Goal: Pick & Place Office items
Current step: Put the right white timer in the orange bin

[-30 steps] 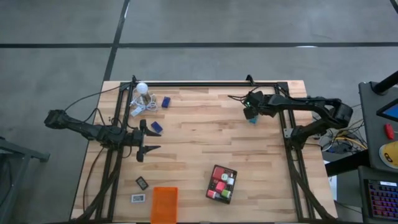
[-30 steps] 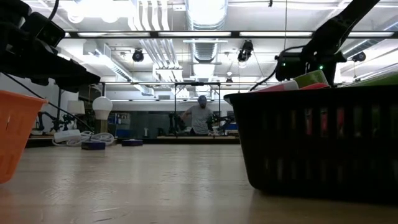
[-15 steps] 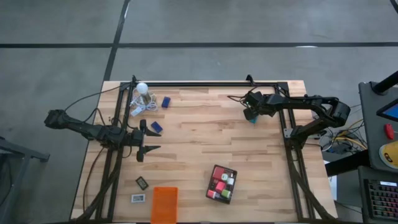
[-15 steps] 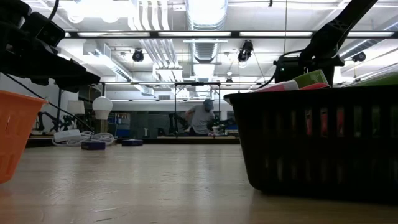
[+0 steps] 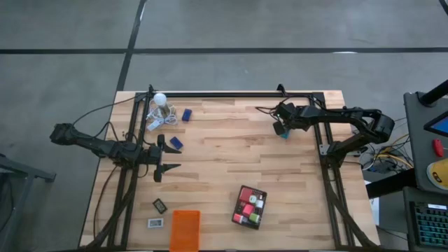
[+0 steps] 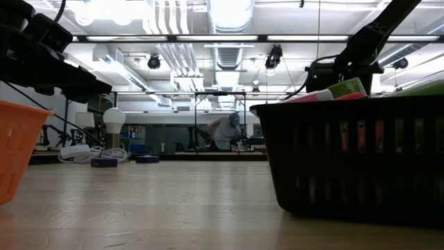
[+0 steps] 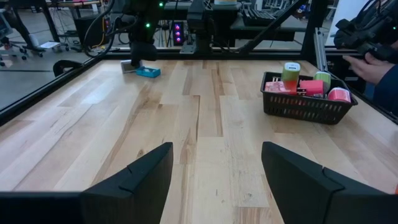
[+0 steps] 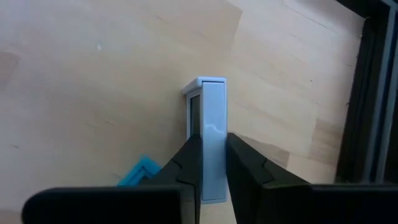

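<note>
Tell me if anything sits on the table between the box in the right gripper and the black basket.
Nothing visible does. The right gripper is shut on a pale box near the table's far right; the wood between it and the black basket looks bare. A teal piece lies beside the box.

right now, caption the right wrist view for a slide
Right gripper shut on a thin white rectangular box, held on edge over the light wooden table.

Right gripper [image 5: 281,128] sits low at the table's [image 5: 224,164] far right, over a teal piece [image 5: 284,135]. Left gripper [image 5: 168,158] hovers at the left, jaws apart, near a blue block [image 5: 176,143]. Black tray [image 5: 250,206] holds coloured items; orange tray [image 5: 185,230] sits at the near edge.
</note>
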